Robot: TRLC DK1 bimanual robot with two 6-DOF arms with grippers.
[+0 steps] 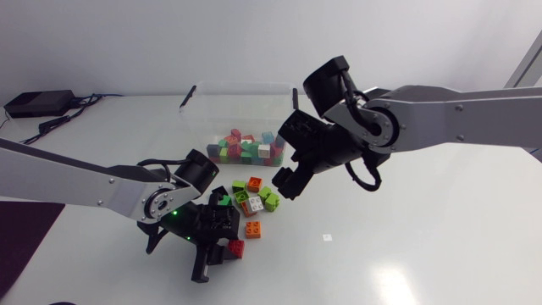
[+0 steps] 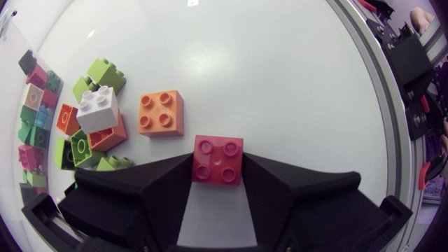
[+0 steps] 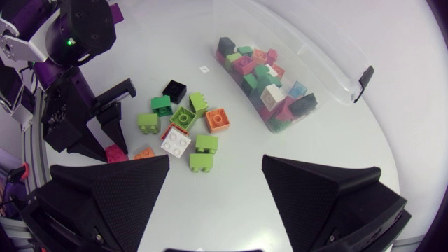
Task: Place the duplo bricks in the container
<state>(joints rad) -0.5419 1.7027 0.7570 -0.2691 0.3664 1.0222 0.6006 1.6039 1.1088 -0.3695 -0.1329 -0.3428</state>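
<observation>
Red duplo brick (image 2: 218,159) sits pinched between both fingers of the left gripper (image 2: 218,189), low on the table (image 1: 406,237) — grasp looks made, so next comes a lift and carry to the clear container (image 1: 246,106), well apart. Right gripper (image 1: 286,185) hangs spread and empty over the loose pile — orange brick (image 2: 161,112), white brick (image 2: 96,108) — likely across that path.

loose bricks (image 1: 252,203) before container (image 1: 246,112) | brick (image 2: 218,159) between left end effector (image 2: 218,175) fingers
</observation>
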